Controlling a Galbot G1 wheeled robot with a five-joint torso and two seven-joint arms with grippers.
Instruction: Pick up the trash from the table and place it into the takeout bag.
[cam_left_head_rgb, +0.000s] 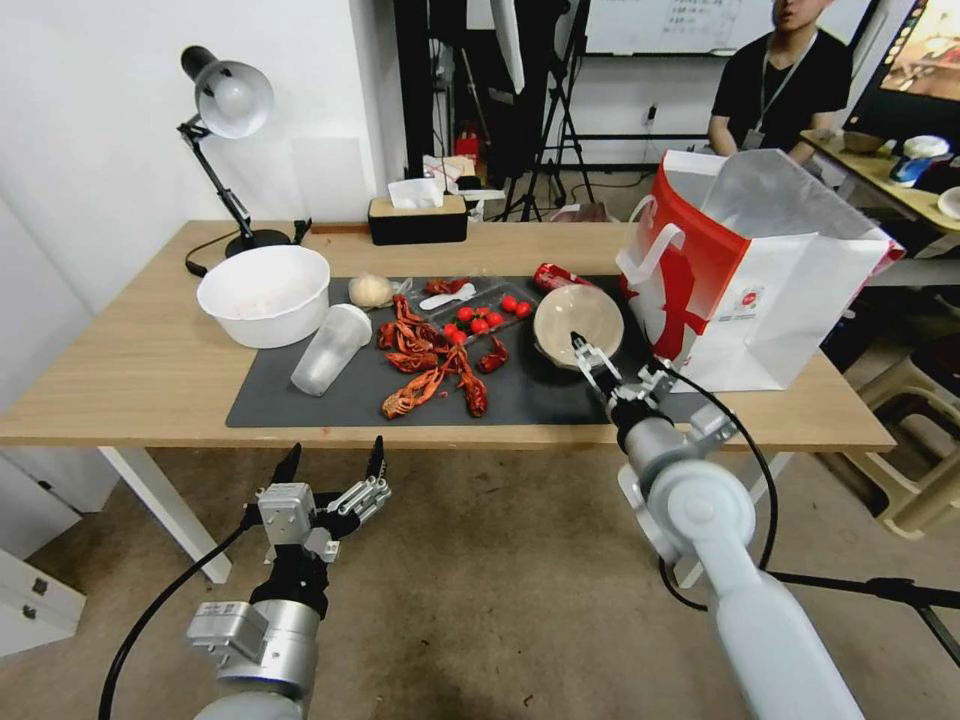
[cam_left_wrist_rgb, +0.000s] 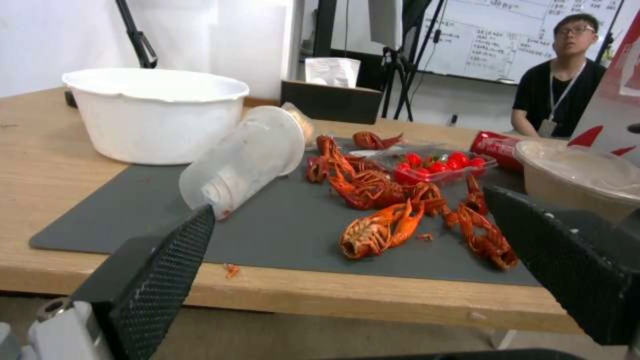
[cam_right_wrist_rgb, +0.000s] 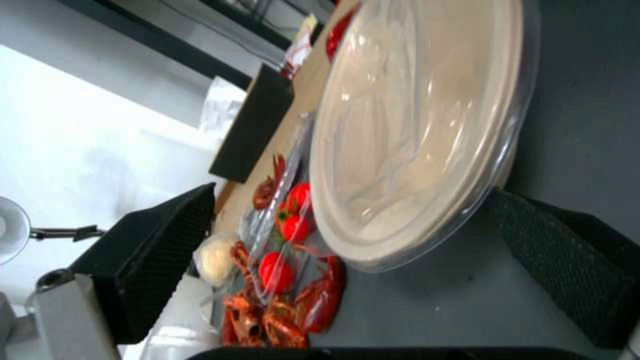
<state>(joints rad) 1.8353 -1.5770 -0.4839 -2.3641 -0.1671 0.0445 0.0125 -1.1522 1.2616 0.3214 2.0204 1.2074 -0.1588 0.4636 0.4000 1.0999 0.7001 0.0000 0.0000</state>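
Beige round bowl (cam_left_head_rgb: 578, 325) with clear film lid, on the dark mat of the table (cam_left_head_rgb: 120, 380), directly ahead of the right gripper (cam_left_head_rgb: 592, 360); fingers spread, one either side of the near rim; takeout bag (cam_left_head_rgb: 760, 270) just beyond to its right. Likely light, thin-walled and easily crushed, lid slick; best pinched gently at the rim. Left gripper (cam_left_head_rgb: 335, 465) spread, idle, short of the table edge.

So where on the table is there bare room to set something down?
Free: the table wood left of the dark mat, and the mat's front strip. Crowded: mid-mat, with crayfish shells, clear cup and beige bowl, where the right gripper reaches.
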